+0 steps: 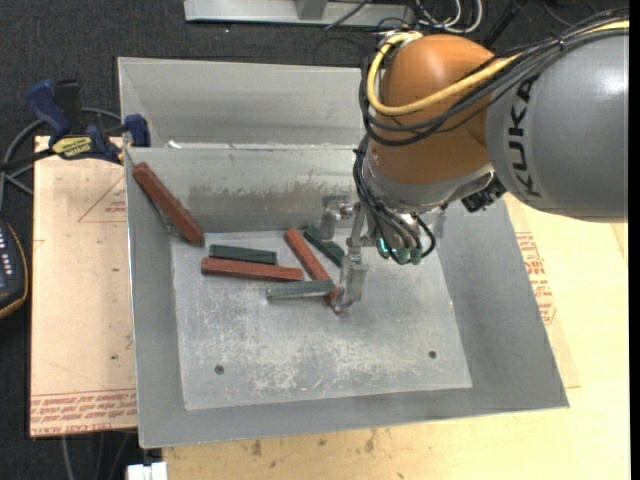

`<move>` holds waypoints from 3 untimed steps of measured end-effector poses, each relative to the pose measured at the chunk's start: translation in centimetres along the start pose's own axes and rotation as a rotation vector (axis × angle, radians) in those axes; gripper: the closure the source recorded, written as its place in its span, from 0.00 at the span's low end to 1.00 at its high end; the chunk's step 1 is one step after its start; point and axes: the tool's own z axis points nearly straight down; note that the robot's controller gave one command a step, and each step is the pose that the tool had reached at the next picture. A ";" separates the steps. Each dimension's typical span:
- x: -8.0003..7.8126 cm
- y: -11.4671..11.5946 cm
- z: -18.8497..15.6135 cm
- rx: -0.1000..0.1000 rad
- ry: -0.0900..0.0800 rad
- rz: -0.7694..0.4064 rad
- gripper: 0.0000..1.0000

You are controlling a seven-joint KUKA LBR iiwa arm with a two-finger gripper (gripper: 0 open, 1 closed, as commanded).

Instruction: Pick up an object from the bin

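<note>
Gripper [347, 293], its opening unclear, at one end of a flat grey-green bar [298, 291]

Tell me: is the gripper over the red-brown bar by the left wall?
No, the gripper sits at the grey-green bar's right end.

Light: we record even, diffuse illumination from above, moderately bright.
Bin [300, 368]: the floor reads as flat mid-grey with no hard glare. The upper back wall is brighter metal; the lower back wall is darker and mottled.
Orange cover [430, 78]: we note a broad, soft highlight on its top.
Arm [580, 118]: pale sheen along the upper curve, underside in shade.
Shadows: faint, soft-edged, close beneath the arm.
Surrounding floor [150, 8]: dark.
</note>
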 end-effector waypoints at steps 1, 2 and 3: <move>-1.3 2.7 14.1 0.000 0.000 -0.048 0.00; -4.4 2.7 17.2 -0.001 -0.015 -0.169 0.00; -4.5 2.8 17.0 -0.002 -0.016 -0.168 1.00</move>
